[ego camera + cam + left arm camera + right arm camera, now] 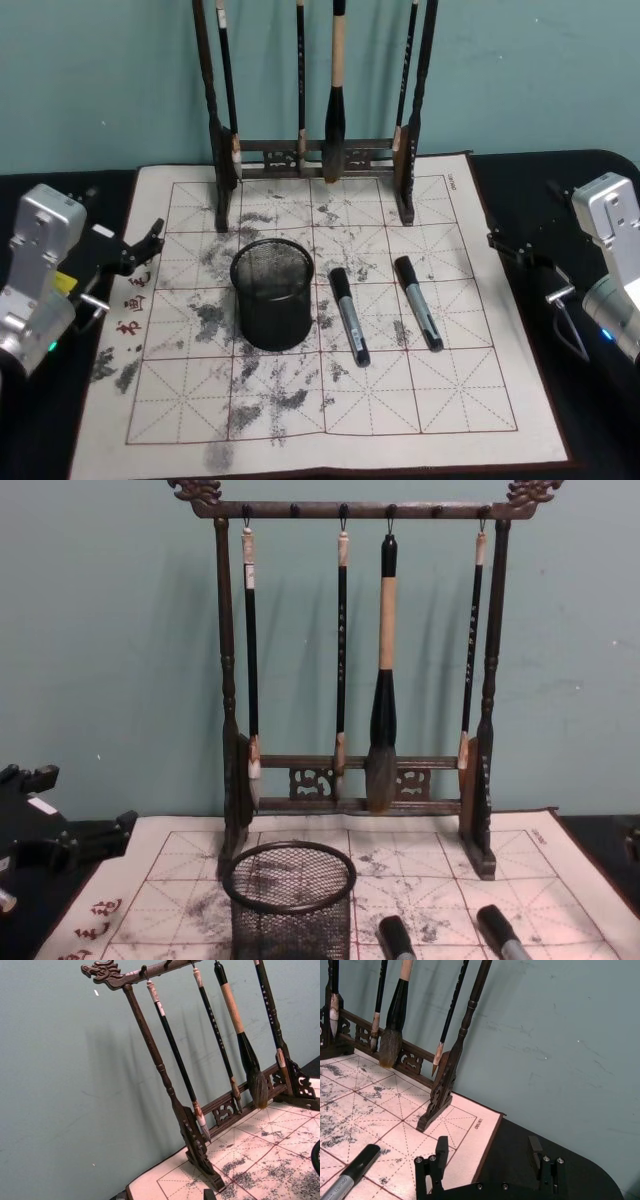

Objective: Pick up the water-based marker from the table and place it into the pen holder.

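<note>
Two grey-barrelled water-based markers with black caps lie side by side on the calligraphy mat, one (349, 315) just right of the pen holder and the other (418, 302) farther right; their caps show in the chest view (394, 938) (497, 928). The pen holder (272, 293) (289, 898), a round black mesh cup, stands upright and empty left of them. My left gripper (150, 240) (100, 835) hovers open at the mat's left edge. At the mat's right edge my right gripper (500, 243) (488, 1147) is open, with one marker's cap (350, 1175) close by.
A tall dark wooden brush rack (318, 155) (355, 680) with several hanging brushes stands at the back of the ink-stained mat (300, 420). A teal wall rises right behind it. Black tabletop (570, 180) flanks the mat.
</note>
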